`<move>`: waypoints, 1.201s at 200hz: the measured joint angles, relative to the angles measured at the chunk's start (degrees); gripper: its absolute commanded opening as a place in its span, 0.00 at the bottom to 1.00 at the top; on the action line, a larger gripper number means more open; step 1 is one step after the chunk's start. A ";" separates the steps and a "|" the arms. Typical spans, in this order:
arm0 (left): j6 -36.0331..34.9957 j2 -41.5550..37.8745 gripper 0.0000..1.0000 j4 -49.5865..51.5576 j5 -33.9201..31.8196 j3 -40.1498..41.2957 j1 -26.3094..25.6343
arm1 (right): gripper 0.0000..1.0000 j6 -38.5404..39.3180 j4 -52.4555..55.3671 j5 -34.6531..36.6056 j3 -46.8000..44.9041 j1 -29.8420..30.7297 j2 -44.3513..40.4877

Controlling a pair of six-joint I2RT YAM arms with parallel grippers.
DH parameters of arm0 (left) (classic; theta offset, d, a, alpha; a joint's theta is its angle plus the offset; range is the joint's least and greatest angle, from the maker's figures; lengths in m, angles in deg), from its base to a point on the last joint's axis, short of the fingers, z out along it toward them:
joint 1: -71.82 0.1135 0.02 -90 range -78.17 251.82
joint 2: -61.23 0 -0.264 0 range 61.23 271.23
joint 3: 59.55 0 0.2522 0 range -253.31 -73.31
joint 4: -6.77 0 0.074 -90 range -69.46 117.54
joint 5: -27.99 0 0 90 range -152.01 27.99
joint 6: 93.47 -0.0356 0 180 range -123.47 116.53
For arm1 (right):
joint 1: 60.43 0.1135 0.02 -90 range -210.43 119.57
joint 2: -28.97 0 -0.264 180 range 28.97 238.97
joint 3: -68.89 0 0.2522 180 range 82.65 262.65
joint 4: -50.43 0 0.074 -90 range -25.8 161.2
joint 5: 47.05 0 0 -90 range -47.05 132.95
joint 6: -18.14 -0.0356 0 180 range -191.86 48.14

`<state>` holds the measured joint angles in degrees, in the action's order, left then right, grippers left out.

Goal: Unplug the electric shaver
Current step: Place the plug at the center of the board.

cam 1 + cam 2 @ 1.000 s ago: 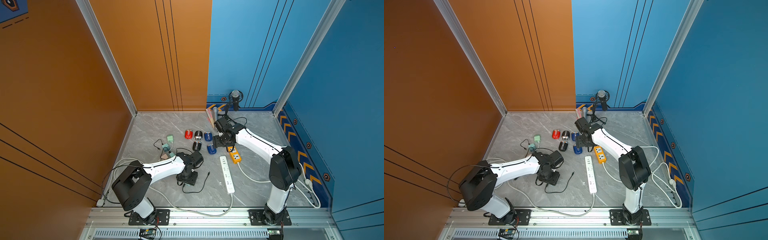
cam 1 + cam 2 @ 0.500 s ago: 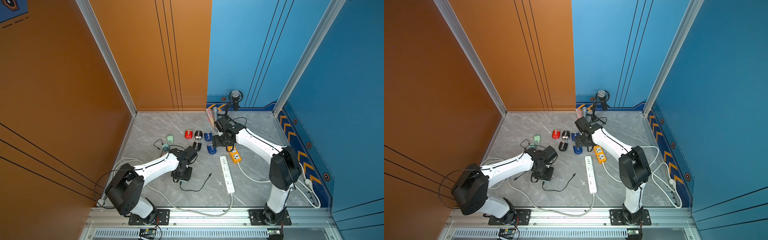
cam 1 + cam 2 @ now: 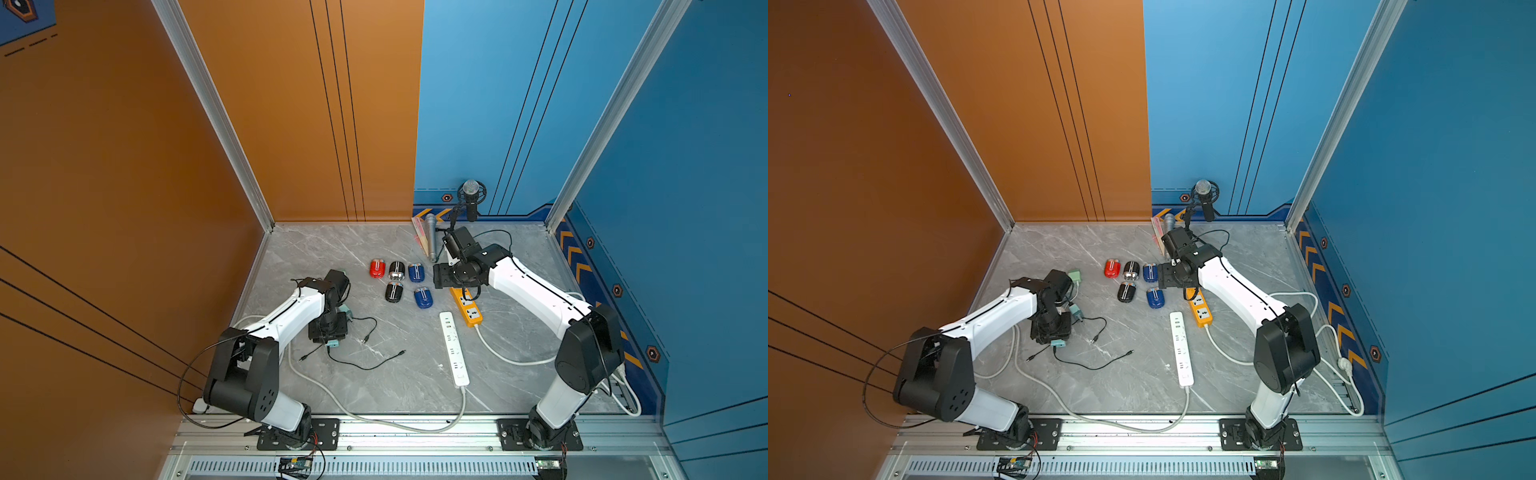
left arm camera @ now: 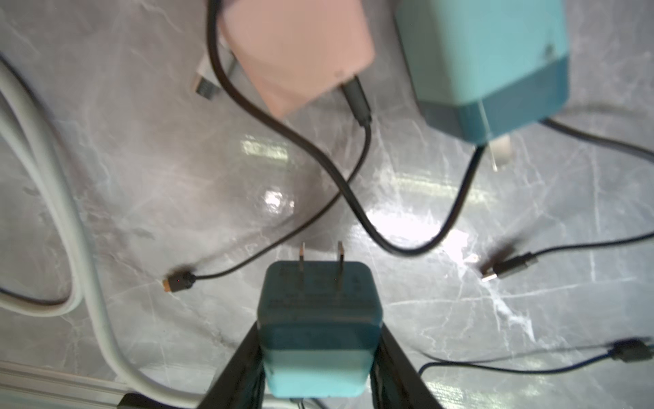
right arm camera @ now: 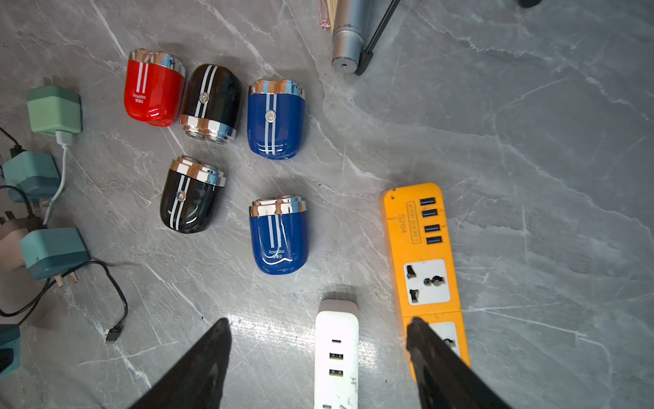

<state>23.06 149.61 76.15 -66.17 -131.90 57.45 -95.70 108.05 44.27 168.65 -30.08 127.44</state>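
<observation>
Several small electric shavers lie in a cluster mid-floor: red [image 3: 377, 268] [image 5: 153, 92], two black [image 5: 211, 101] [image 5: 191, 196] and two blue [image 5: 276, 120] [image 5: 278, 237]. No cable shows at any of them. My left gripper [image 3: 330, 337] [image 4: 318, 329] is shut on a teal charger plug [image 4: 318, 318] [image 3: 1057, 343], its two prongs pointing away, low over the floor left of the shavers. My right gripper [image 3: 440, 276] [image 5: 318, 322] hangs open over the far end of the white power strip [image 5: 336, 354], with nothing between its fingers.
An orange power strip [image 3: 467, 305] [image 5: 423, 255] lies beside the white one [image 3: 454, 349]. A pink charger [image 4: 297, 53], another teal one [image 4: 485, 67], a green one [image 5: 53, 109] and loose black cables [image 3: 365, 361] lie around the left gripper. Microphones [image 3: 471, 199] stand at the back wall.
The left arm has carried the teal charger leftward, away from the white power strip, and its jaws have drawn in slightly. The right arm has risen slightly.
</observation>
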 measured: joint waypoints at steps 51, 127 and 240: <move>-4.79 8.13 0.38 -0.66 -3.34 -6.75 3.58 | 0.79 -0.15 0.00 0.04 -2.23 -0.94 -2.05; -6.08 12.17 0.52 -1.16 -2.62 -8.28 3.58 | 0.79 -0.59 0.00 0.28 -4.22 -1.55 -2.71; -5.16 4.87 0.76 -2.19 -2.01 -7.82 3.87 | 0.80 -0.52 -0.07 0.74 -5.03 -3.69 -2.71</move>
<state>17.90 154.49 73.96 -68.18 -139.72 61.32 -96.22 107.99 45.01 163.62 -33.78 124.73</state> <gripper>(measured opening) 0.747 0.795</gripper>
